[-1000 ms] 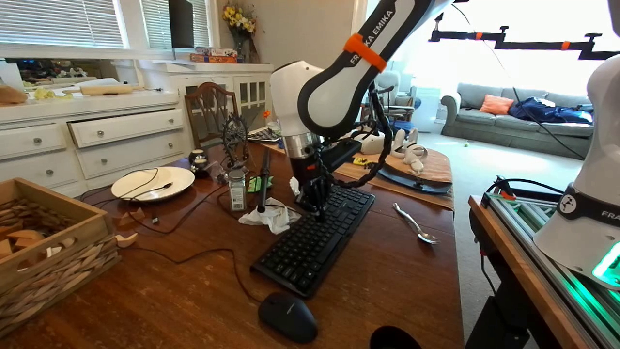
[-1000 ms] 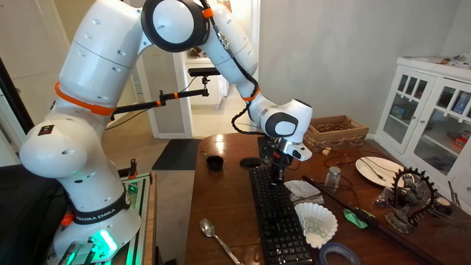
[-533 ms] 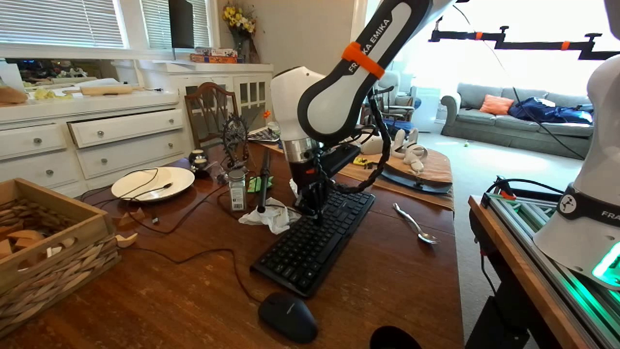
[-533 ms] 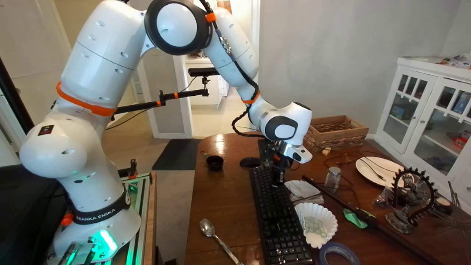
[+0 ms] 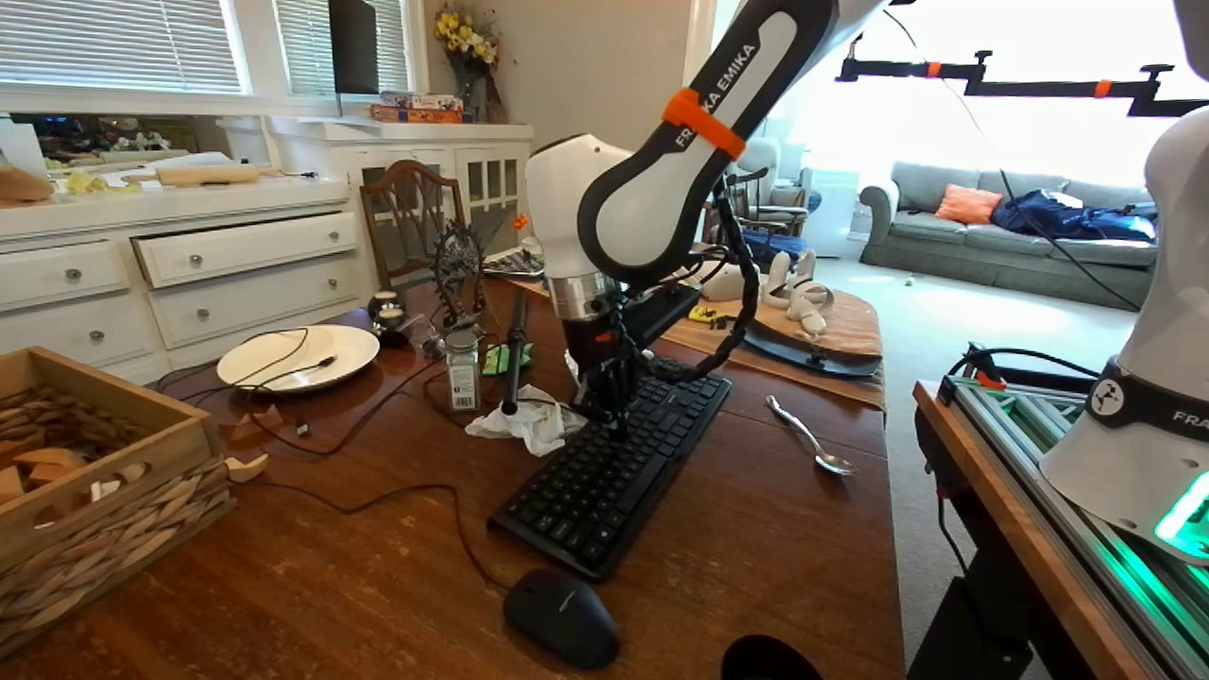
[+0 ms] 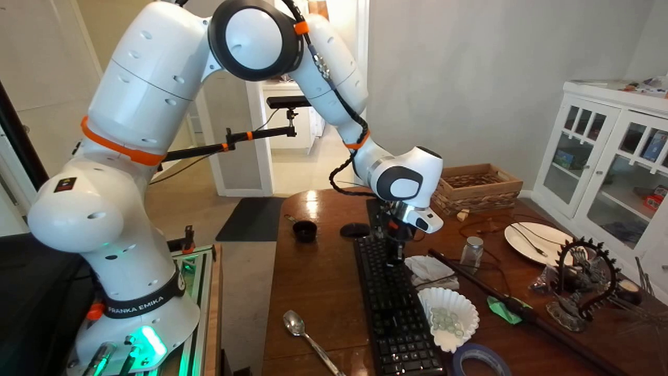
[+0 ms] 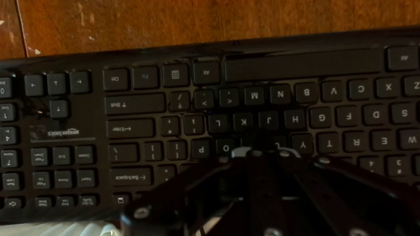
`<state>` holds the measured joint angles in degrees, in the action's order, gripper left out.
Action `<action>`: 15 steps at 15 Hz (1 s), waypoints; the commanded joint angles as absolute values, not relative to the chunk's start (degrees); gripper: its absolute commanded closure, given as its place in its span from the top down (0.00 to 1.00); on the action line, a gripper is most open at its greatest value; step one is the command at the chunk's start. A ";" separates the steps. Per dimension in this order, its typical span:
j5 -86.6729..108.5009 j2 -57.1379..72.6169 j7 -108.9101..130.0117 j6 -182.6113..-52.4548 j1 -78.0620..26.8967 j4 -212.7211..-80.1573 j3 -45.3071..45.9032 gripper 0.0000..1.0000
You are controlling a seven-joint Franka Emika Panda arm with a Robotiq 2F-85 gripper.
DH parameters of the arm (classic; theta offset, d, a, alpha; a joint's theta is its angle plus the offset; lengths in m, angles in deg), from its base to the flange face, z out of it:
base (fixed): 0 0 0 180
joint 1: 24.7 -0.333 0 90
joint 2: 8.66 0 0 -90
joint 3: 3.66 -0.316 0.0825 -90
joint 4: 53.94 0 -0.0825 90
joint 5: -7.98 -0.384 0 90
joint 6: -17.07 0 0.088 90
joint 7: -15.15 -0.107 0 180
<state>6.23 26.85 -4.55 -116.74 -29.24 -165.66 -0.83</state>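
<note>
Downward points a gripper point(image 5: 619, 431), jaws together, perhaps touching a keyboard point(image 5: 619, 480) that looks light, stiff, best pinched along one edge.

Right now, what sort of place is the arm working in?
Looks like a home, probably a dining area opening onto a living room: a gray sofa in the background, an open-back wooden chair behind the table, and white drawer cabinetry.
</note>
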 commanded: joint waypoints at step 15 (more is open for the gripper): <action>5.53 28.46 -3.68 -116.00 -29.47 -163.39 -1.19 0.00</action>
